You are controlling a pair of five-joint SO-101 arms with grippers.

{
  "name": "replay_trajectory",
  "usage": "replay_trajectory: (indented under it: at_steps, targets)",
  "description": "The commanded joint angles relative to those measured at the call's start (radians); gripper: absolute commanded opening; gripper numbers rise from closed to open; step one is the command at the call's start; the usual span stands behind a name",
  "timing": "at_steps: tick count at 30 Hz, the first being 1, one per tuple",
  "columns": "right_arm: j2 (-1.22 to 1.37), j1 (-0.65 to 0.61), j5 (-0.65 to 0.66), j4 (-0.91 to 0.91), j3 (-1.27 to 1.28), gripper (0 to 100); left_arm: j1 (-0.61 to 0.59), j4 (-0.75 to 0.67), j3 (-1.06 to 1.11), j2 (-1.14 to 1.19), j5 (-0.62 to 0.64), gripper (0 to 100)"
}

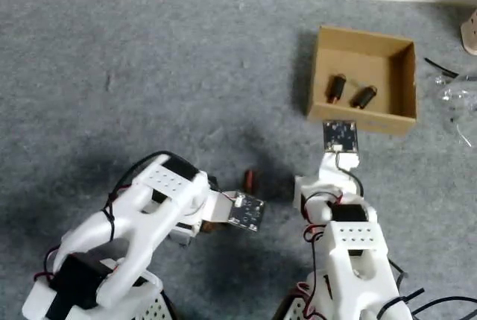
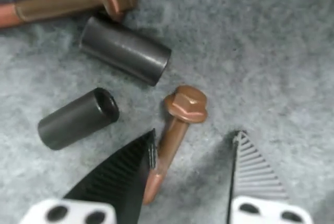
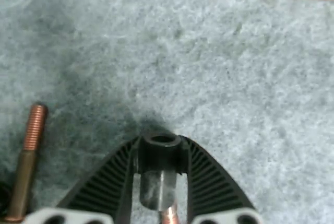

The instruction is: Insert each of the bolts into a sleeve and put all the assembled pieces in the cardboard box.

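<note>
Near the box (image 1: pixel 320 74), a third piece is arriving while two pairs are waiting.
Two pieces (image 1: pixel 337 89) are already lying inside the box. The right gripper (image 3: pixel 162 148) is clamping a sleeve (image 3: pixel 159 182) with what looks like a bolt tip entering its near end. That end is partly hidden, so I am only judging it assembled. This arm is stretching forward and low, holding the sleeve just short of the box wall. The left arm is bending down beside it, and the left gripper (image 2: pixel 195 132) is down at the surface with jaws spread, straddling the shank of a loose bolt (image 2: pixel 182 114) without pinching it. Two bare sleeves (image 2: pixel 125 50) and a second bolt (image 2: pixel 68 2) are lying just beside, awaiting assembly and boxing.
</note>
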Motion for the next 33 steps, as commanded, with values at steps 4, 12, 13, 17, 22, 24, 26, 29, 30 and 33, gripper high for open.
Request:
replay_trajectory:
  at_steps: [4,12,13,17,22,24,26,29,30,33]
  targets:
    - [0.001,0.018,-0.012,-0.035,-0.051,0.4,-0.013,-0.029,-0.039,0.028,0.012,22]
    - [0.001,0.018,-0.012,-0.035,-0.050,0.4,-0.015,-0.041,-0.054,0.027,0.063,22]
    - [0.001,0.018,-0.012,-0.035,-0.050,0.4,-0.015,-0.041,-0.061,0.027,0.068,21]
    - [0.001,0.018,-0.012,-0.035,-0.050,0.4,-0.015,-0.041,-0.070,0.028,0.083,7]
    - [0.001,0.018,-0.012,-0.035,-0.051,0.4,-0.015,-0.041,-0.070,0.028,0.083,2]
    - [0.001,0.010,-0.012,-0.035,-0.051,0.4,-0.015,-0.041,-0.070,0.028,0.083,1]
    - [0.001,0.001,-0.011,-0.035,-0.048,0.4,-0.015,-0.041,-0.068,0.028,0.083,1]
    - [0.001,0.004,-0.011,-0.035,-0.051,0.4,-0.015,-0.041,-0.073,0.024,0.084,1]
    - [0.001,0.002,-0.011,-0.035,-0.050,0.4,-0.016,-0.040,-0.073,0.021,0.084,1]
    - [0.001,0.002,-0.011,-0.056,-0.048,0.4,-0.018,-0.035,-0.097,0.019,0.094,1]
